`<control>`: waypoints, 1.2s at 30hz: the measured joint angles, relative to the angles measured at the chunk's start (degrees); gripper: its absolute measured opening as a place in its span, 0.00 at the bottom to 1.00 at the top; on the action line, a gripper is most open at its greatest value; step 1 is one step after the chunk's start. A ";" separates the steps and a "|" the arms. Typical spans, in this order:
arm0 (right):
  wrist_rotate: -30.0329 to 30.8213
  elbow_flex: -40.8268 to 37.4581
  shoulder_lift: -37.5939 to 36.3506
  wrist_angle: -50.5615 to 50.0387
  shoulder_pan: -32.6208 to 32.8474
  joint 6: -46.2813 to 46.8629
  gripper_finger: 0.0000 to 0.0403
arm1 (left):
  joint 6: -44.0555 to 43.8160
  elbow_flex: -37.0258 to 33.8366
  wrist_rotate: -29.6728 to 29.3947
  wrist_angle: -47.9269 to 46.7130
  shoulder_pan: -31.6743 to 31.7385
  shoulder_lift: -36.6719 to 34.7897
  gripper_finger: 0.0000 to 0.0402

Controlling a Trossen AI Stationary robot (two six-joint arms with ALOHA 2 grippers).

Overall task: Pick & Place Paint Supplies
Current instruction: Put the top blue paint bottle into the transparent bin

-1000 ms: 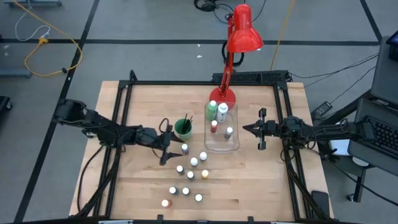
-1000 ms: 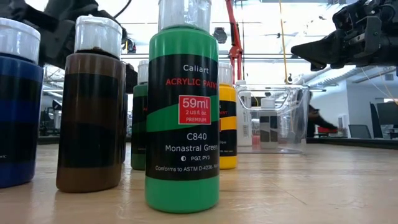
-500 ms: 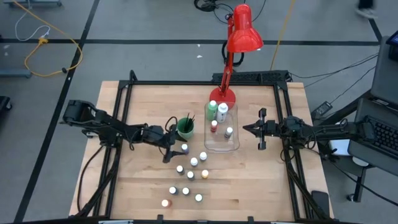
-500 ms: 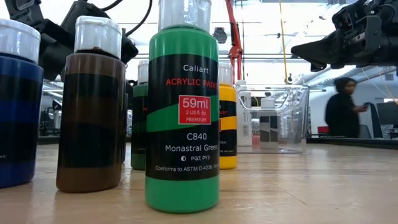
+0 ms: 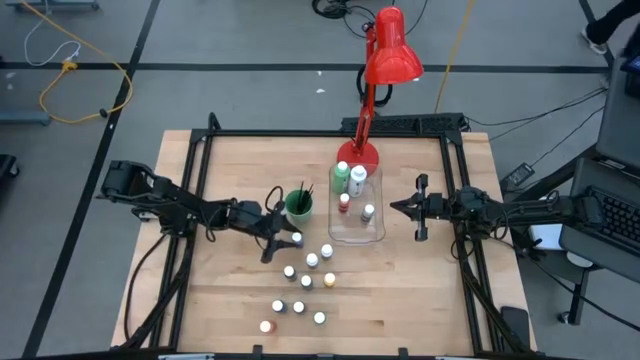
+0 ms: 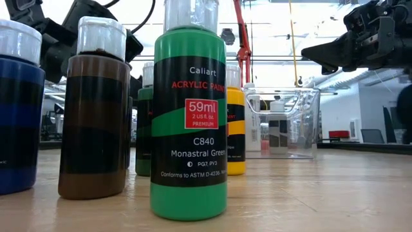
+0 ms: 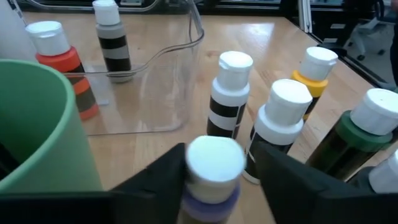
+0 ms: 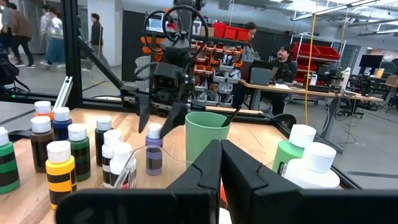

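The left end effector [image 5: 271, 236] sits low over the wooden desk [image 5: 230, 310], next to the green plastic cup [image 5: 295, 207], and its two dark fingers are spread apart on each side of a small purple paint bottle with a white cap [image 7: 212, 169]; they are around it but not squeezing it yet, as far as the left wrist view shows. The right end effector [image 5: 421, 208] waits just beside the clear plastic bin [image 5: 357, 236], with its fingers pressed together and nothing in them. The job looks only partly done. Four bottles already stand in the bin: two bigger ones, a white bottle [image 5: 342, 173] and a green bottle [image 5: 357, 180], plus a small red bottle [image 5: 344, 203] and a small grey bottle [image 5: 368, 213]. About ten small white-capped paint bottles [image 5: 303, 284] still stand on the desk in front of the bin, and the thin dark paint brushes [image 5: 303, 192] are poking out of the cup. From above, the caps hide most bottle colours. In the low view, the tall green bottle up close [image 6: 188, 116] blocks much of the desk, and the purple bottle is cut off at the edge of the left wrist view
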 joint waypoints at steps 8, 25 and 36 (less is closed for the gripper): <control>0.00 0.00 0.00 0.00 0.00 0.00 0.01 | -0.41 0.84 0.55 0.96 -0.02 -0.29 0.24; -0.01 0.00 0.65 -0.02 0.00 -0.10 0.01 | 7.49 36.43 -3.46 -40.54 -2.07 -5.64 0.24; -0.15 0.01 0.96 -0.03 0.00 -0.84 0.01 | 7.97 40.44 1.96 -29.47 6.60 6.94 0.24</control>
